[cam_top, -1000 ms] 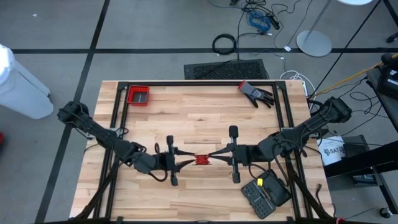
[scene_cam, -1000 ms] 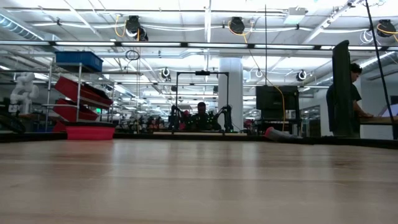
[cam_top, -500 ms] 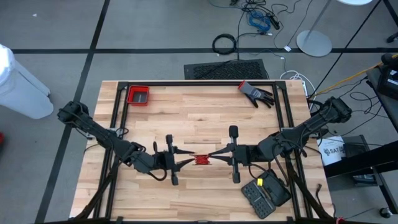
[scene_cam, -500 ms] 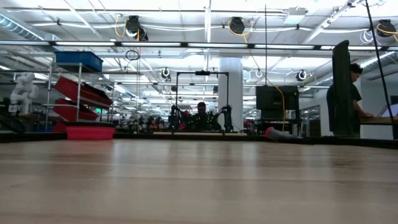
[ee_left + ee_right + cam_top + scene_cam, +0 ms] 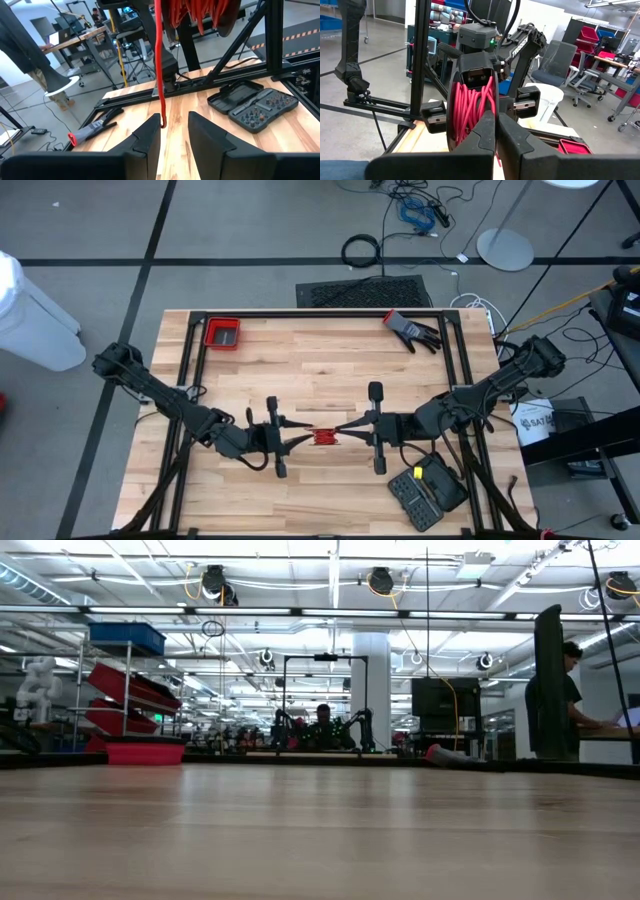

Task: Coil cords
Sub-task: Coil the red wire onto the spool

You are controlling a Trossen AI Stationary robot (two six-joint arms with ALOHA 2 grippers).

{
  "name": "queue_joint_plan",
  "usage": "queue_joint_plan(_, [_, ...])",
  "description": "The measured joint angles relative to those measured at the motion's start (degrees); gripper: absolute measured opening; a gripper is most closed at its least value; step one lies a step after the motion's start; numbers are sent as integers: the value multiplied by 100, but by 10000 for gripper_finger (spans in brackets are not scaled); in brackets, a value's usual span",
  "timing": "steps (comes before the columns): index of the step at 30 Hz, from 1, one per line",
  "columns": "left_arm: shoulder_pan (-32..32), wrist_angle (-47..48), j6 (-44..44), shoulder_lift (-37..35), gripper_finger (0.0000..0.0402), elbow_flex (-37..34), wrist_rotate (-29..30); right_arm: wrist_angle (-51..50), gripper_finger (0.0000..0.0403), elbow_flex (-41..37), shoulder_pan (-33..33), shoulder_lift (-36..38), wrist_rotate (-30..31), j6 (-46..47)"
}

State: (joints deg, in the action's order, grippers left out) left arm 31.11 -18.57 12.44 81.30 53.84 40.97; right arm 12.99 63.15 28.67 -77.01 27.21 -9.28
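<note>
White lettering on the left arm is too cut off to read, and mid-table above the wood the right gripper (image 5: 345,429), pressed closed, and the left gripper (image 5: 297,442), part-open, meet at the coiled red cord (image 5: 324,437), its disc hidden

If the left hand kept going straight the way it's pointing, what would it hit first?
Most likely the coil of red cord held up between the two hands, with the right hand just behind it. The left hand points straight at them in the high view; the gap looks small.
</note>
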Motion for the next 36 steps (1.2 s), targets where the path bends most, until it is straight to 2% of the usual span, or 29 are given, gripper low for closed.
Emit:
queue_joint_plan(5, [-1,-1,18,0,79,0,0,0,0,-1,0,0,1,0])
queue_joint_plan(11, [-2,-7,147,0,9,0,0,0,0,0,0,0,1,-25])
queue_joint_plan(19, [-61,-38,142,0,3,0,4,10,0,-1,0,0,1,-26])
queue_joint_plan(28, [-333,-31,-465,10,1,-2,18,247,0,-1,-7,-12,45,115])
queue_joint_plan(33, [-350,-310,-467,232,1,-2,-44,316,0,1,-7,-134,733,116])
queue_joint_plan(36, [-425,-562,-470,416,1,0,-153,406,0,1,-15,-232,930,113])
